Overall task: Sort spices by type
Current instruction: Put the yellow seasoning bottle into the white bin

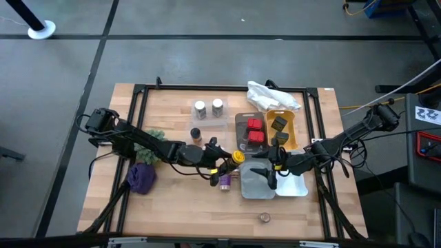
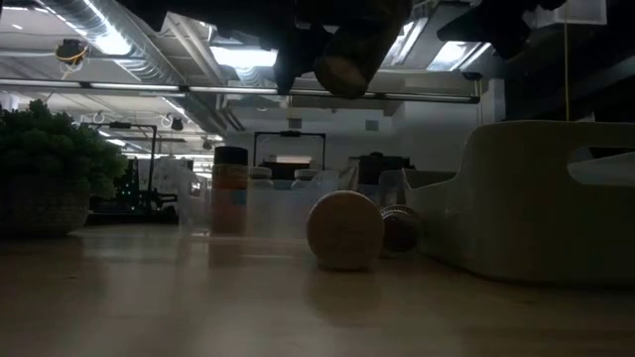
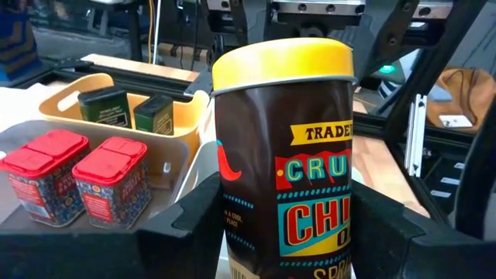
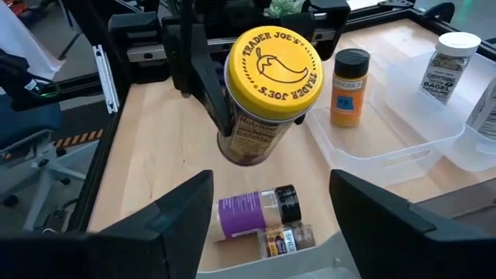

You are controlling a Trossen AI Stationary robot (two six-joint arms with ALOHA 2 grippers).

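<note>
Gripping a yellow-lidded dark chili tin (image 3: pixel 283 155) between its two fingers, the left pincer (image 1: pixel 224 165) holds it above the table (image 1: pixel 172 207) near the middle. Facing it, the right pincer (image 1: pixel 270 171) hangs with fingers spread apart and nothing between them, over a pale grey tray (image 1: pixel 293 187). Below the lifted tin, a purple-labelled jar (image 4: pixel 252 211) lies on its side beside another small fallen jar (image 4: pixel 288 237). Two red tins (image 1: pixel 255 131) sit in a grey tray, two dark tins (image 1: pixel 278 131) in the yellow tray (image 1: pixel 295 131) beside it. Two silver-capped jars (image 1: pixel 209 108) stand in a clear tray, an orange-labelled dark-capped jar (image 4: pixel 349 87) nearby. A small round tin (image 1: pixel 264 218) sits alone near the table's front edge.
</note>
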